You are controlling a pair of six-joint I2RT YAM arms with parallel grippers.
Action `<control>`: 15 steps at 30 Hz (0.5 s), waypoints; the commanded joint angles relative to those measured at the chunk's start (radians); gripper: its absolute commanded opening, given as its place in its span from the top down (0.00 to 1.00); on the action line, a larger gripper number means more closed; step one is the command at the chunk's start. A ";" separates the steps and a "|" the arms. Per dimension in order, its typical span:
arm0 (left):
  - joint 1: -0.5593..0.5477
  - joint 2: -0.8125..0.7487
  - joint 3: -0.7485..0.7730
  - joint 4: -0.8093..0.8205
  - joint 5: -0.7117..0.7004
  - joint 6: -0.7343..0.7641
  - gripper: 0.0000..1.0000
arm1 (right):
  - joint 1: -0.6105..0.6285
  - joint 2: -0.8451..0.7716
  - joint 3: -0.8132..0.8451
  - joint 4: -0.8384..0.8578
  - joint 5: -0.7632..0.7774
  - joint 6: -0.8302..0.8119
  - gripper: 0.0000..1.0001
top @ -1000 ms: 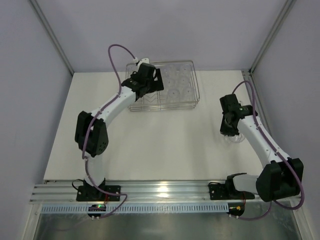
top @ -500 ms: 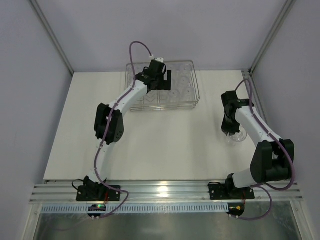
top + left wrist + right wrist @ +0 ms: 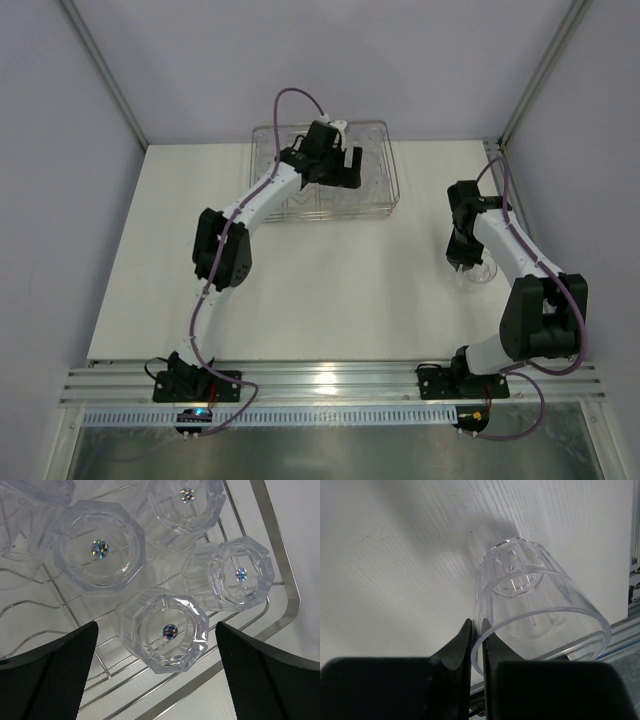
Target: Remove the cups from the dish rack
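Note:
The silvery wire dish rack [image 3: 389, 178] stands at the table's far middle and holds several clear cups, bottoms up. My left gripper [image 3: 346, 168] hovers open over the rack's right part. In the left wrist view its fingers [image 3: 55, 675] stand wide apart on either side of one upturned cup [image 3: 165, 630], above it; more cups [image 3: 100, 550] and the rack's rim [image 3: 280, 570] lie around. My right gripper [image 3: 462, 262] is shut on the rim wall of a clear cup [image 3: 535, 605], one finger inside, one outside, low over the table at the right; the cup also shows in the top view [image 3: 477, 273].
The white table [image 3: 330, 280] ends at a metal rail [image 3: 634, 535] just right of the held cup. Grey walls and frame posts [image 3: 100, 70] enclose the back and sides. The rack's V-shaped dividers [image 3: 30, 615] lie left of the left gripper.
My left arm has moved a little to the right over the rack, from about its middle to its right part. My right gripper has stayed near the right edge with the cup, shifting only slightly.

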 commanded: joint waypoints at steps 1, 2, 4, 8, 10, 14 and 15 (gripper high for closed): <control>-0.023 0.022 0.076 -0.044 0.059 0.051 0.00 | -0.006 0.000 0.036 0.003 0.003 0.004 0.92; -0.030 0.045 0.139 -0.103 0.061 0.062 0.00 | -0.004 0.000 0.036 0.003 0.004 0.005 0.92; -0.048 0.086 0.177 -0.147 0.062 0.099 0.00 | -0.006 0.003 0.036 0.004 0.001 0.005 0.92; -0.074 0.105 0.185 -0.171 -0.008 0.148 0.00 | -0.006 0.006 0.038 0.006 -0.009 0.005 0.92; -0.082 0.114 0.185 -0.182 -0.056 0.171 0.00 | -0.007 0.005 0.035 0.008 -0.015 0.004 0.92; -0.088 0.114 0.182 -0.188 -0.177 0.192 0.00 | -0.007 -0.001 0.032 0.011 -0.022 0.004 0.92; -0.088 0.112 0.172 -0.175 -0.188 0.194 0.00 | -0.007 -0.003 0.030 0.012 -0.025 0.004 0.92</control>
